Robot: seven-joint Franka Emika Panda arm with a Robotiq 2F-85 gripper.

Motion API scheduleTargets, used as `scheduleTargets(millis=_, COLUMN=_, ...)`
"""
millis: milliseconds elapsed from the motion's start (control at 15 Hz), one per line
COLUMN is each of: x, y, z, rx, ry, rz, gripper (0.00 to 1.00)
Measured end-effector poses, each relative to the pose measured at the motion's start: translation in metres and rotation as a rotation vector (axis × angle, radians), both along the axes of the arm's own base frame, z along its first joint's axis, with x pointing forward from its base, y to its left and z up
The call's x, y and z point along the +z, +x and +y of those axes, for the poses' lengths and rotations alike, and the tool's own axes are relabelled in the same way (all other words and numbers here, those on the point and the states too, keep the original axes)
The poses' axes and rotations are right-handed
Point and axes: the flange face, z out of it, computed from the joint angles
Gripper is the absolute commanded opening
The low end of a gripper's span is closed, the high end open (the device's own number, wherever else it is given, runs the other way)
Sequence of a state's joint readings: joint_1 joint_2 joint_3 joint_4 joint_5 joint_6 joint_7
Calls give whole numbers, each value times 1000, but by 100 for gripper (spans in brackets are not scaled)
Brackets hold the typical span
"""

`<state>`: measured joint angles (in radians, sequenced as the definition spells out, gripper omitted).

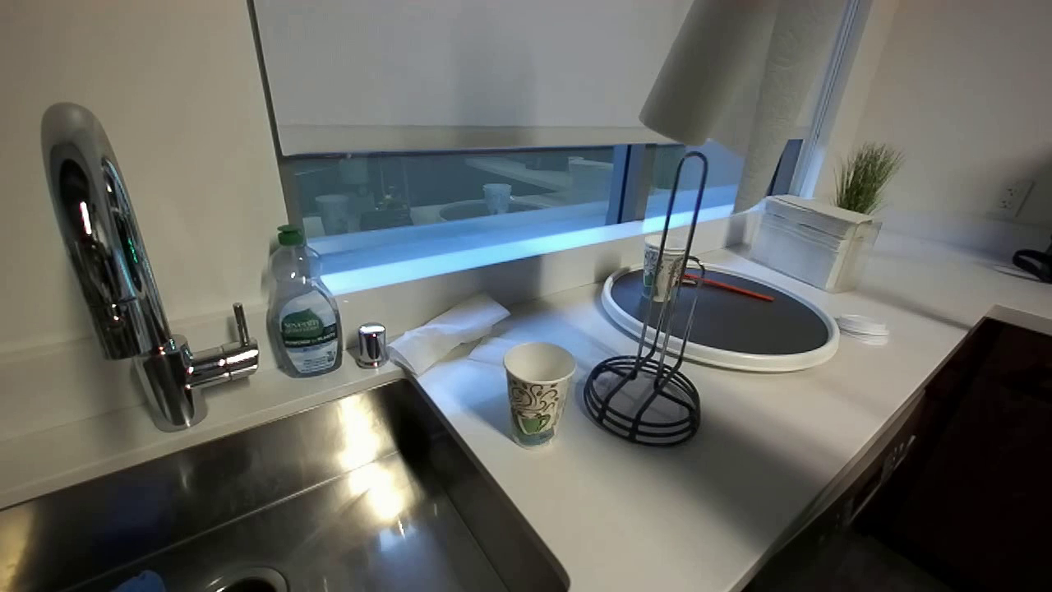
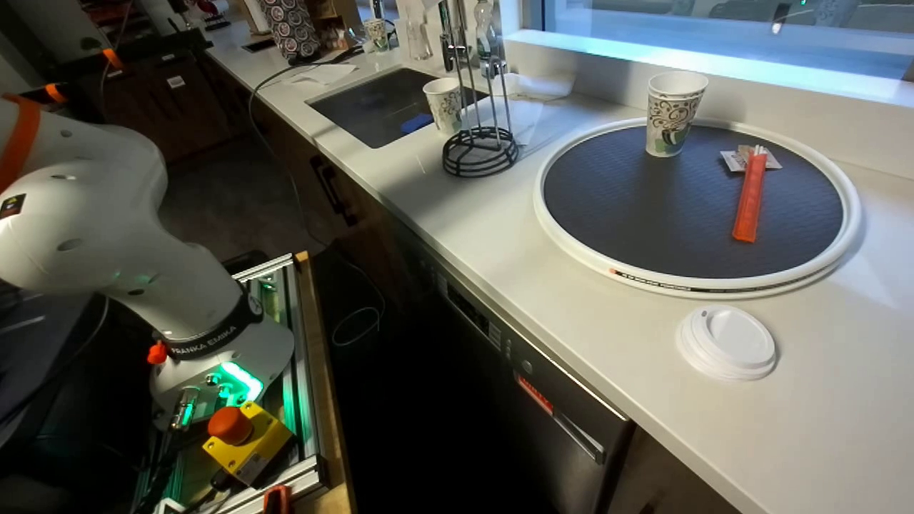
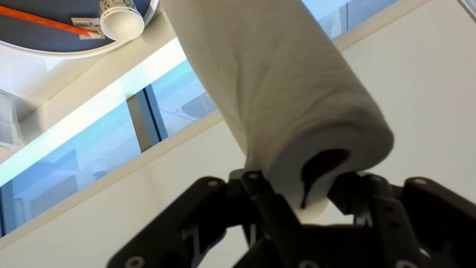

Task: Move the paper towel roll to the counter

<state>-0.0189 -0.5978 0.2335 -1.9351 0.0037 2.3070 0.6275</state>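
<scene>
The paper towel roll [image 1: 711, 74] is a white cylinder held tilted in the air in an exterior view. Its lower end is just above the top loop of the black wire holder stand [image 1: 641, 403]. In the wrist view the roll [image 3: 279, 74] fills the middle, its pinched end with a dark core hole between the fingers. My gripper [image 3: 299, 188] is shut on that end; the gripper is out of view in both exterior views. The white counter [image 1: 657, 510] lies below the roll and also shows in an exterior view [image 2: 607, 343]. The stand [image 2: 480, 153] is bare and upright on it.
A paper cup [image 1: 538, 399] stands between the stand and the steel sink [image 1: 485, 501]. A round tray [image 2: 571, 239] holds another cup [image 2: 675, 114] and a red chopstick packet [image 2: 751, 196]. Lids [image 2: 728, 343], a soap bottle [image 1: 306, 316] and a napkin box [image 1: 809, 247] stand around.
</scene>
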Motion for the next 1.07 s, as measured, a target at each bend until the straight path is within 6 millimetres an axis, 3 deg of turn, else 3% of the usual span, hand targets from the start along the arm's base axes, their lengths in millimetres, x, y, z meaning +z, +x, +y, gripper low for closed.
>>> scheduleTargets(millis=467, x=-11, y=3, z=-19, rx=-87, ry=69, rz=-42, gripper=14)
scheduleTargets(millis=733, x=-35, y=-4, z=-34, rx=-152, ry=121, rz=-5, gripper=14)
scheduleTargets(millis=1067, x=-71, y=-29, z=-67, rx=-272, ry=200, rz=23, gripper=14)
